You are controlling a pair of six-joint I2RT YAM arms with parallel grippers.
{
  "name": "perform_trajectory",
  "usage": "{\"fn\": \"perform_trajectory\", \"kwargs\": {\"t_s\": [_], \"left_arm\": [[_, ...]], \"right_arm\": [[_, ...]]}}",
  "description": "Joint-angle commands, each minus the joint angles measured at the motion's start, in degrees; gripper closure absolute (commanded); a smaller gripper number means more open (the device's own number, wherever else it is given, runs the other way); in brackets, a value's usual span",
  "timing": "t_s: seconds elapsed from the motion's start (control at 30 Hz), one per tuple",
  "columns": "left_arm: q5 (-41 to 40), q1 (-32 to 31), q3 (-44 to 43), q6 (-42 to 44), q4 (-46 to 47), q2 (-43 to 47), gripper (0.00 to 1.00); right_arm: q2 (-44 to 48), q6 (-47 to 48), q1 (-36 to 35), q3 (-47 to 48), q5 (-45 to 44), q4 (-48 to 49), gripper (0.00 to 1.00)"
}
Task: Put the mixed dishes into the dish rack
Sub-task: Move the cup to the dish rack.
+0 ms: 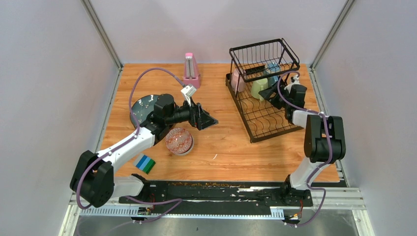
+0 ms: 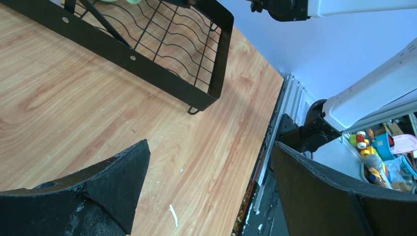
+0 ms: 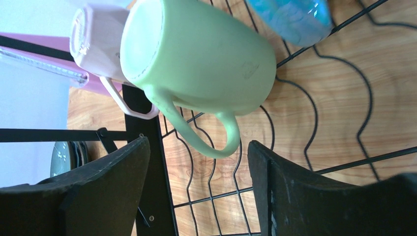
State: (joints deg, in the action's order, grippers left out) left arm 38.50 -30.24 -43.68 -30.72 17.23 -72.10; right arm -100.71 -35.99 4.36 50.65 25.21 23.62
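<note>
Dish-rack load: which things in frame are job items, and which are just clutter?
Job:
dish rack
pale green mug, in the rack
pink-white mug, in the rack
blue cup, in the rack
blue-grey plate, on the table
red-patterned bowl, on the table

Lying about:
pink metronome
striped block

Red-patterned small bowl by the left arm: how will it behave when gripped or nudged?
The red-patterned small bowl looks glazed ceramic: probably rigid, slick and chippable. It is round and low on the wooden table, so a nudge would likely slide it rather than tip it. Its rim probably suits a pinch by the open left gripper.
</note>
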Motion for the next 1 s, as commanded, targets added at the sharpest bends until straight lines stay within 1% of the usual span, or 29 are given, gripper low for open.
{"fn": "perform_trajectory", "kwargs": {"t_s": [0.0,0.13,0.23,0.3,0.57,0.67,0.8,0.97], "left_arm": [[0.4,0.3,-1.6,0.0,0.7,1.3,0.00],[0.4,0.3,-1.5,0.1,0.5,1.5,0.00],[0.3,0.3,-1.3,0.1,0.5,1.8,0.00],[0.3,0.3,-1.3,0.1,0.4,1.8,0.00],[0.1,0.3,-1.6,0.2,0.0,1.8,0.00],[-0.1,0.3,-1.6,0.3,0.0,1.7,0.00],[-0.2,0.3,-1.8,0.0,0.3,1.3,0.00],[0.0,0.3,-1.9,0.0,0.3,1.2,0.00]], "right_arm": [[2.6,-2.1,2.4,0.2,2.2,4.7,0.30],[0.9,-6.1,4.2,1.2,3.8,5.6,0.37],[-0.6,-8.9,4.7,2.0,1.5,4.6,0.40],[-2.1,-9.4,4.7,3.2,0.8,3.1,0.40],[-8.5,-10.7,4.6,8.7,3.3,1.5,0.39],[-10.0,-10.7,4.1,10.9,3.6,-1.3,0.39],[-10.4,-8.7,2.3,11.6,2.9,-3.5,0.38],[-9.8,-7.8,2.1,10.4,2.7,-3.6,0.37]]}}
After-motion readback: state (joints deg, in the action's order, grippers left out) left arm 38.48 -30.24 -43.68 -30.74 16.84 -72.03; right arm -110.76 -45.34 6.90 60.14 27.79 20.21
